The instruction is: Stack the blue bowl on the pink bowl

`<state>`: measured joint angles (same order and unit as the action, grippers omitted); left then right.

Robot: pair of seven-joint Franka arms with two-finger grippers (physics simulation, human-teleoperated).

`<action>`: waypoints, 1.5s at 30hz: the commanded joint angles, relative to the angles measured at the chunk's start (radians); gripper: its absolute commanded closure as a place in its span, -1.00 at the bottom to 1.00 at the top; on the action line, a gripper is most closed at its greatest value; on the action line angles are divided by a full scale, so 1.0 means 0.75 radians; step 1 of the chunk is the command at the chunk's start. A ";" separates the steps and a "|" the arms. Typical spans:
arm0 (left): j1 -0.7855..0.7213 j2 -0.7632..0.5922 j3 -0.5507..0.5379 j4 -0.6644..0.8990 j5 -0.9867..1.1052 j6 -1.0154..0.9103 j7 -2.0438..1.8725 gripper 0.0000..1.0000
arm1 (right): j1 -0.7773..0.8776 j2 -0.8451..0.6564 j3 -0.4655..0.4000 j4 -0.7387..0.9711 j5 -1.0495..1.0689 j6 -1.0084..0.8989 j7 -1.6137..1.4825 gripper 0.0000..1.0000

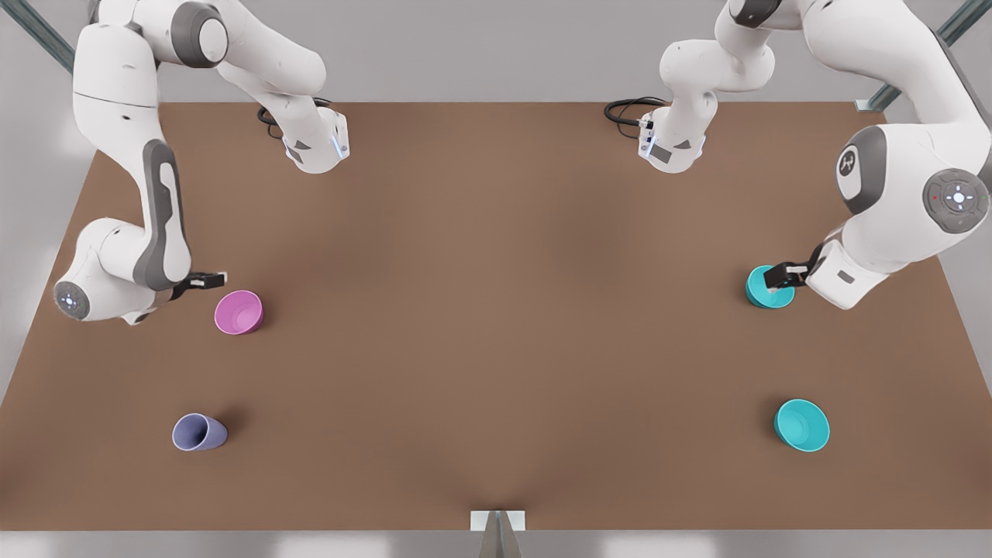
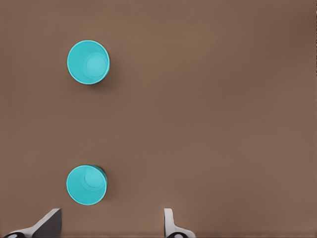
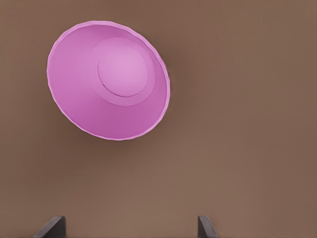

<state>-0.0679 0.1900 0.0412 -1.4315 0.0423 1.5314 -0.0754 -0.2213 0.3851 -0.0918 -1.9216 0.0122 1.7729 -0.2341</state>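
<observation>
A blue bowl (image 1: 766, 294), teal in colour, sits at the front view's right; it also appears in the left wrist view (image 2: 86, 185). My left gripper (image 1: 786, 271) hovers over its rim, open (image 2: 111, 228), with the bowl just ahead of one finger and not between the two. A look-alike teal bowl (image 1: 801, 425) (image 2: 88, 62) rests nearer the table's front edge. The pink bowl (image 1: 239, 311) (image 3: 109, 79) stands upright at the front view's left. My right gripper (image 1: 208, 279) (image 3: 129, 227) is open beside it and holds nothing.
A lavender-blue cup (image 1: 199, 432) stands near the front edge on the front view's left. The brown table (image 1: 496, 310) is bare across its middle. Both arm bases with black cables stand at the back edge.
</observation>
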 commanded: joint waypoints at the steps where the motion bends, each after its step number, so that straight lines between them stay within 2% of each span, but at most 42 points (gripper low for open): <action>1: -0.002 -0.004 -0.004 0.000 -0.001 -0.035 -0.018 -1.00 | -0.020 0.055 0.000 -0.023 0.045 0.405 -0.015 -1.00; 5: -0.002 -0.004 -0.004 0.002 0.001 -0.040 -0.018 -1.00 | -0.006 0.151 0.000 0.003 0.174 0.416 -0.015 -1.00; 18: 0.001 0.002 0.000 0.002 0.001 -0.042 -0.020 -1.00 | -0.001 0.217 -0.031 0.001 0.186 0.397 -0.023 -1.00; 19: 0.001 0.000 -0.002 0.002 0.001 -0.042 -0.020 -1.00 | -0.001 0.221 -0.031 0.001 0.180 0.409 -0.036 -0.56; 20: -0.002 0.000 -0.002 0.002 0.001 -0.042 -0.024 -1.00 | -0.001 0.227 -0.031 0.003 0.174 0.414 -0.036 -0.20; 22: -0.002 0.000 -0.002 0.002 0.001 -0.042 -0.020 -1.00 | -0.001 0.227 -0.031 0.005 0.172 0.405 -0.038 0.15; 25: -0.002 -0.002 -0.002 0.002 0.001 -0.042 -0.020 -1.00 | 0.001 0.237 -0.031 0.012 0.172 0.397 -0.038 0.27; 27: -0.002 -0.002 -0.002 0.002 0.001 -0.042 -0.020 -1.00 | 0.007 0.237 -0.029 0.024 0.170 0.395 -0.038 0.55; 31: -0.002 -0.002 -0.002 0.002 0.001 -0.042 -0.022 -1.00 | 0.023 0.235 -0.019 0.116 0.176 0.246 -0.036 0.57; 35: -0.002 -0.010 -0.002 0.002 0.001 -0.044 -0.026 -1.00 | 0.107 0.112 0.022 0.181 0.239 0.084 -0.054 0.57; 37: -0.002 -0.006 -0.002 0.004 0.001 -0.083 -0.020 -1.00 | 0.197 0.057 0.032 0.181 0.358 0.062 -0.042 0.57; 40: -0.002 -0.008 -0.002 0.004 0.001 -0.085 -0.020 -1.00 | 0.463 -0.029 0.026 0.226 0.509 0.035 0.128 0.57; 43: -0.004 -0.008 -0.004 0.004 0.001 -0.109 -0.022 -1.00 | 0.722 0.198 0.055 0.580 0.757 0.107 0.539 0.57; 44: -0.006 -0.008 -0.006 0.004 0.001 -0.109 -0.026 -1.00 | 0.794 0.268 0.061 0.629 0.836 0.221 0.643 0.57; 45: -0.006 -0.010 -0.006 0.004 0.001 -0.109 -0.028 -1.00 | 0.815 0.354 0.143 0.646 0.882 0.440 0.733 0.57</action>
<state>-0.0720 0.1841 0.0370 -1.4286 0.0423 1.4637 -0.0903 0.3707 0.6176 -0.0031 -1.4616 0.5511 1.9263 -0.1418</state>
